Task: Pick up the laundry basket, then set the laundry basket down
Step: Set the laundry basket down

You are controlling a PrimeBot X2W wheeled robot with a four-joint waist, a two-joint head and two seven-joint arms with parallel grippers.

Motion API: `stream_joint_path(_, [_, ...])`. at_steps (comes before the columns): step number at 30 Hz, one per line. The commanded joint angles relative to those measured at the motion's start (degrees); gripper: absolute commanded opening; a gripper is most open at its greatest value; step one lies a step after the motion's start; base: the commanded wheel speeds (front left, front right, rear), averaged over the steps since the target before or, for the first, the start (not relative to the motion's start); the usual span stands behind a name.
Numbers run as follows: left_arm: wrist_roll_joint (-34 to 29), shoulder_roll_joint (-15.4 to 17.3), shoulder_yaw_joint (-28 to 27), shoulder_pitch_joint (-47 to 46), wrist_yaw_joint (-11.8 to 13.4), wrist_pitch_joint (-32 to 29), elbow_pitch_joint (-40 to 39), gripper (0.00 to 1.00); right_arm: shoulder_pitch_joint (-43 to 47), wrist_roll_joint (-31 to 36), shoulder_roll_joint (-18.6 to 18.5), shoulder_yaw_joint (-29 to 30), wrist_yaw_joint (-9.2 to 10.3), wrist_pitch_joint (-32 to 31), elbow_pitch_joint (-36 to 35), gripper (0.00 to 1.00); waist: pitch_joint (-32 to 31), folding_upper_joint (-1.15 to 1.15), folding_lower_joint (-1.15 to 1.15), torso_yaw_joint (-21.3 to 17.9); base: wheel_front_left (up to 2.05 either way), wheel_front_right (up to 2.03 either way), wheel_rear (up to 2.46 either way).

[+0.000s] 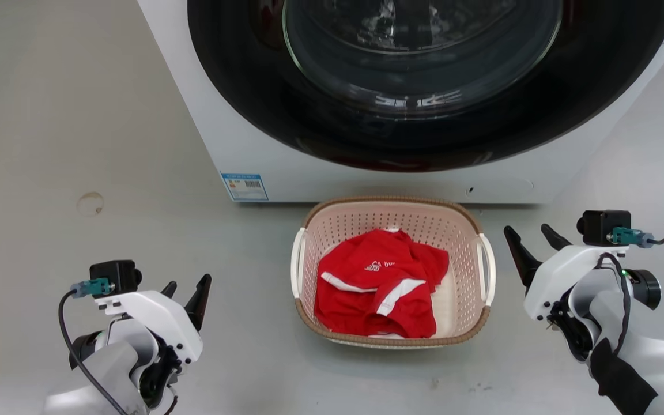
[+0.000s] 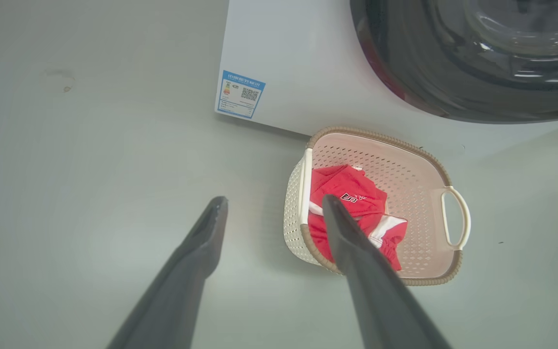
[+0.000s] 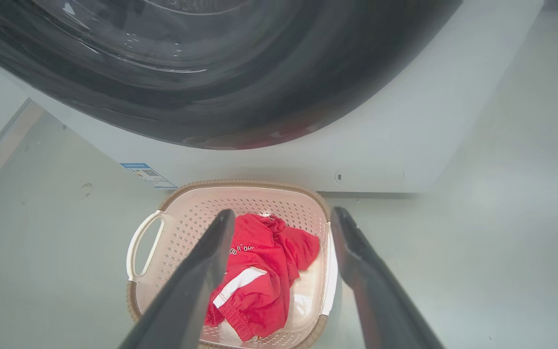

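Observation:
The laundry basket, pale pink perforated plastic with a brown woven rim and white side handles, stands on the floor in front of the washing machine, with a red garment inside. My left gripper hangs open to the basket's left, well apart from it. My right gripper is open just beside the basket's right handle, not touching. The left wrist view shows the basket ahead, its open fingers spread wide. In the right wrist view the basket lies below the open fingers.
A white front-loading washing machine with a dark round door stands right behind the basket. A blue sticker marks its lower left corner. Bare grey floor spreads on both sides.

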State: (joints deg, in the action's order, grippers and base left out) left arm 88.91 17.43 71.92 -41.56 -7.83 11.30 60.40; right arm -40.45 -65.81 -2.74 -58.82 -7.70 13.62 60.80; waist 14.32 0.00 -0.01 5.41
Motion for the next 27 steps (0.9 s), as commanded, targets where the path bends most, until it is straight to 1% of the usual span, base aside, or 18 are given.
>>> stream_joint_path(1, [0.04,2.14,-1.3,-0.04,0.34,0.99,-0.47,1.0,1.42,-0.44,-0.14,-0.55,0.21,0.61,-0.78,1.0,-2.07,0.0,0.01,0.1,0.0,0.0,0.0])
stream_joint_path(8, [-1.86,3.71,-1.97,1.49,0.34,3.16,-2.91,1.0,2.88,-0.87,-1.45,-0.68,0.21,1.17,-3.47,1.0,-6.63,0.0,0.01,0.23,0.0,0.0,0.0])
stream_joint_path(13, [-3.55,5.29,-4.04,2.74,0.35,3.64,-5.51,1.0,3.54,-0.31,-3.33,0.52,0.21,1.34,-7.35,1.0,-9.76,0.0,0.01,0.24,0.0,0.0,0.0])
stream_joint_path(16, [-4.62,6.84,-5.38,4.03,1.31,3.67,-7.71,1.0,4.19,0.74,-4.77,2.25,0.21,1.36,-10.52,1.0,-11.52,0.0,0.01,0.03,0.0,0.0,0.0])
stream_joint_path(19, [-5.49,9.13,-6.09,5.3,3.15,3.68,-11.27,1.0,5.0,2.15,-6.46,3.85,0.21,1.36,-13.33,1.0,-13.16,0.0,0.01,-0.06,0.0,0.0,0.0])
stream_joint_path(22, [-6.86,12.3,-7.3,6.63,6.15,3.69,-16.62,1.0,6.14,3.55,-8.22,6.04,0.21,1.37,-16.38,1.0,-14.8,0.0,0.01,-0.06,0.0,0.0,0.0])
stream_joint_path(24, [-7.47,14.84,-7.99,7.96,8.91,3.69,-21.21,1.0,7.18,4.64,-9.47,7.88,0.21,1.37,-18.41,1.0,-15.81,0.0,0.01,-0.03,0.0,0.0,0.0])
stream_joint_path(27, [-8.03,19.24,-10.24,10.15,13.89,3.69,-29.85,1.0,8.98,6.61,-11.39,11.32,0.21,1.37,-21.3,1.0,-16.6,0.0,0.01,0.06,0.0,0.0,0.0])
